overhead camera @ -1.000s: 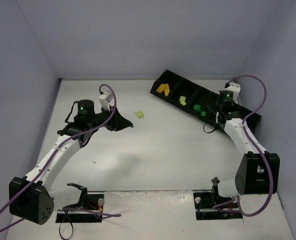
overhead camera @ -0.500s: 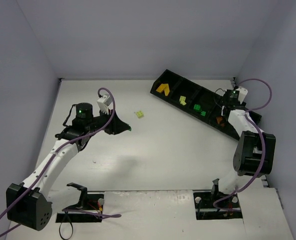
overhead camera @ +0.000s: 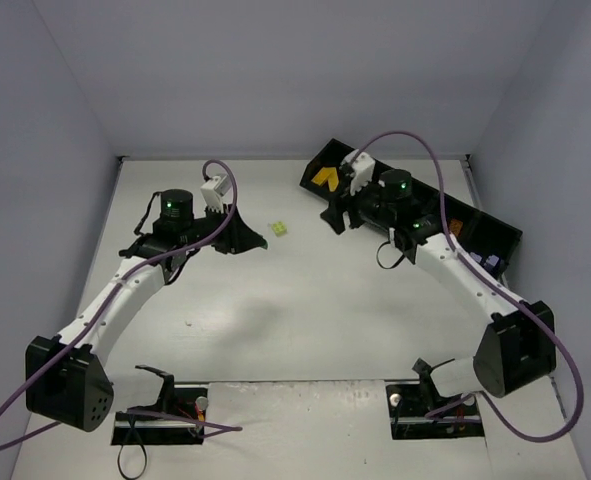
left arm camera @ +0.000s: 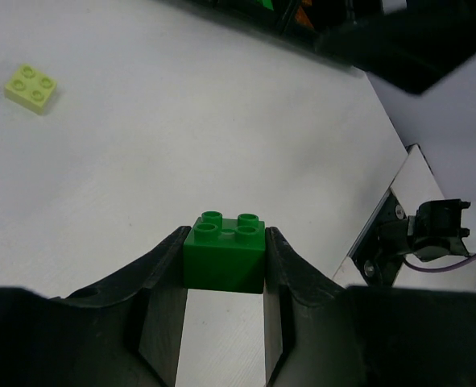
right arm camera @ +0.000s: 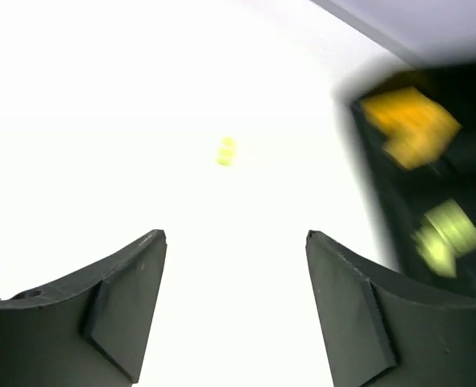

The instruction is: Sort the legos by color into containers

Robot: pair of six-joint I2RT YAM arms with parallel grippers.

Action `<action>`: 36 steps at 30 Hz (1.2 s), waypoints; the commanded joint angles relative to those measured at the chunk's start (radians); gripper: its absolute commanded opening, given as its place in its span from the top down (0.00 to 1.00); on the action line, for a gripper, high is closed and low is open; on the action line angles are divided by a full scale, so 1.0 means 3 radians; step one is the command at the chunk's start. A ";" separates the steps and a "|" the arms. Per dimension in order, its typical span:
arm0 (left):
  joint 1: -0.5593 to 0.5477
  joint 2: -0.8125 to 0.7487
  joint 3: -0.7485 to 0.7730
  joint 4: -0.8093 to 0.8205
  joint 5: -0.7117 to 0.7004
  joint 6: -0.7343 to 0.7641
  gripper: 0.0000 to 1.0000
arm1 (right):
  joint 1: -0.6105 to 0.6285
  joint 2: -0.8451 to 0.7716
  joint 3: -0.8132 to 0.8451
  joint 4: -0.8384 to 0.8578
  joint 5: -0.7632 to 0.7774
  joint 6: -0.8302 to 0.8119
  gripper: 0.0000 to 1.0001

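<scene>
Left gripper: jaws clamped on dark green brick. Right gripper: jaws wide, seemingly empty (view blurred); since swung leftward along tray.

- No text, label, brand, number or sign can be read in any of the three views (the right wrist view is too blurred to tell).
- The studs on the dark green lego carry no lettering that can be made out.
</scene>
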 commanded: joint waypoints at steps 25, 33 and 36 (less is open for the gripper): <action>-0.0024 0.0109 0.0366 0.1067 0.0343 -0.1192 1.00 | 0.1142 0.0202 0.0642 0.0316 -0.0867 -0.0975 0.32; -0.0054 0.0063 0.0330 0.1062 0.0363 -0.1212 1.00 | 0.1157 0.0268 0.0699 0.0464 -0.0770 -0.0965 0.39; -0.0059 0.0058 0.0325 0.1062 0.0363 -0.1207 1.00 | 0.1162 0.0284 0.0704 0.0500 -0.0765 -0.0960 0.45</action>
